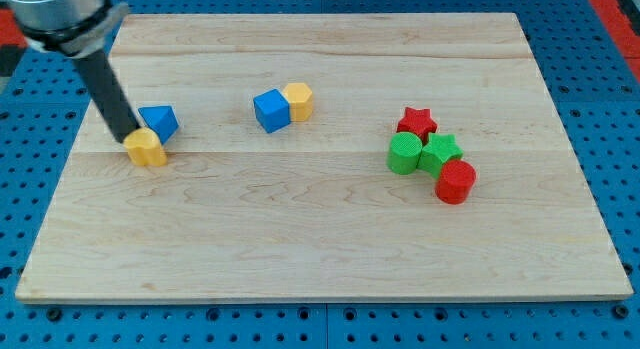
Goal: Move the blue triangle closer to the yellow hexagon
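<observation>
A pale wooden table (pixel 320 239) fills most of the view, sitting on a blue perforated base. At the view's upper left, a dark rod slants down from a blurred grey arm mount; my tip (pixel 131 139) sits at the left part of the board, touching the upper left edge of a small yellow block (pixel 148 148) whose shape looks like a heart, though its exact outline is hard to make out. The arm carries no hand, only this rod, so nothing is grasped. The blue triangle (pixel 158 120) lies just to the view's right of the tip and just above the yellow block, touching or nearly touching it. Near the board's upper middle, well apart from that pair, a blue cube (pixel 271 110) rests against the yellow hexagon (pixel 298 100), which sits on its right side toward the view's top. On the view's right a tight cluster of four blocks sits together — a red star (pixel 417 122) at the top, a green cylinder (pixel 405 153) to its lower left, a green star (pixel 440 151) beside that, and a red cylinder (pixel 455 181) at the lower right.
</observation>
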Controlling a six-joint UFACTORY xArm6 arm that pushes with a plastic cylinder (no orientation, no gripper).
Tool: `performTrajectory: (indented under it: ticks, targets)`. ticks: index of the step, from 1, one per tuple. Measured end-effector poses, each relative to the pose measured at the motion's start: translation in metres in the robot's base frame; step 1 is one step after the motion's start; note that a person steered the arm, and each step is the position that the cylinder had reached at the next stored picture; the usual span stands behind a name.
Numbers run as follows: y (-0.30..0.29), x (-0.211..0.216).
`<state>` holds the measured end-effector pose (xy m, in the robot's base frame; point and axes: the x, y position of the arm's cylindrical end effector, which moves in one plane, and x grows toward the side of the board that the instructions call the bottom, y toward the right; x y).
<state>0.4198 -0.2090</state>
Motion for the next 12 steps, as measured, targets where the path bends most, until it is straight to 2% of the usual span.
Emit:
performTrajectory:
  ticks: [1, 4, 6, 9, 11, 12]
  targets:
    - [0.028, -0.004]
    - [0.032, -0.051]
    - [0.065, -0.063]
    - [0.083, -0.115]
    - [0.157, -0.116]
    - [0.162, -0.132]
